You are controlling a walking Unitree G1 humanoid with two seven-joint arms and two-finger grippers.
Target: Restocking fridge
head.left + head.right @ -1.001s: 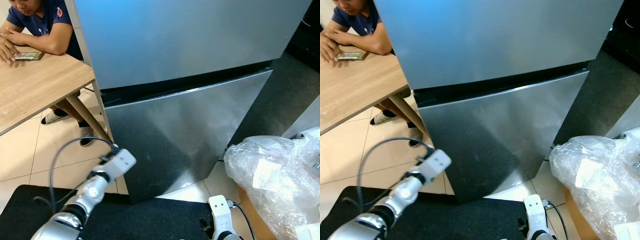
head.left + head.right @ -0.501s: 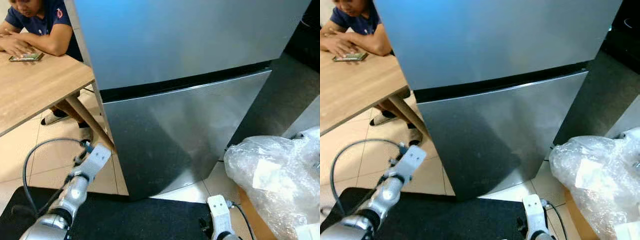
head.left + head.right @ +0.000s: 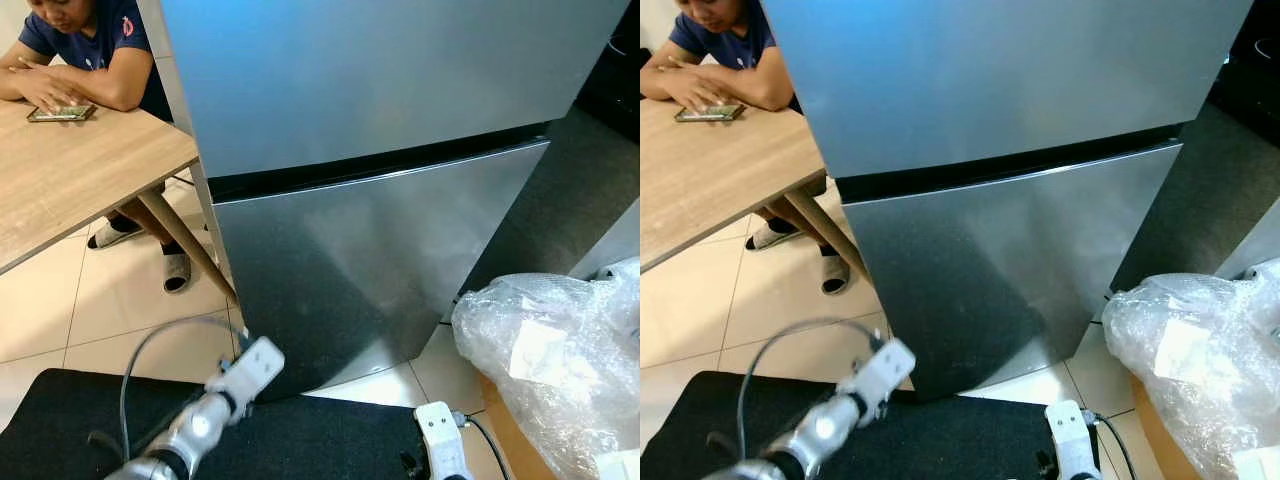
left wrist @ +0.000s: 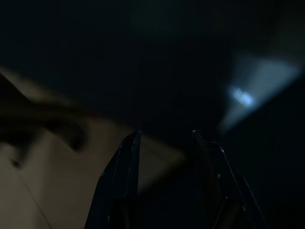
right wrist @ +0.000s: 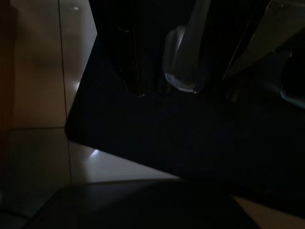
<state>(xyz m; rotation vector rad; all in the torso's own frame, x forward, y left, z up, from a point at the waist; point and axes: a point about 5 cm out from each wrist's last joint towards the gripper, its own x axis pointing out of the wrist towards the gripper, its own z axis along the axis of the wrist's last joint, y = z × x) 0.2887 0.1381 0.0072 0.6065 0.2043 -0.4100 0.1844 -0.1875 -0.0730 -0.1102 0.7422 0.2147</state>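
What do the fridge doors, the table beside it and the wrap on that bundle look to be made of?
Fridge doors: brushed metal, likely stainless, by the grey sheen with soft streaky reflections.
Table: wood or wood-look laminate, matte, by the pale grain lines.
Bundle: clear plastic, apparently bubble wrap, by the crinkled, shiny folds.

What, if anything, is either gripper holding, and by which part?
Nothing is held. The left gripper is open with only air between its fingers, low before the fridge. The right arm hangs idle.

Tall silver two-door fridge (image 3: 380,150) cut off at top edge; crumpled clear plastic bag (image 3: 550,360) cut off at right edge.
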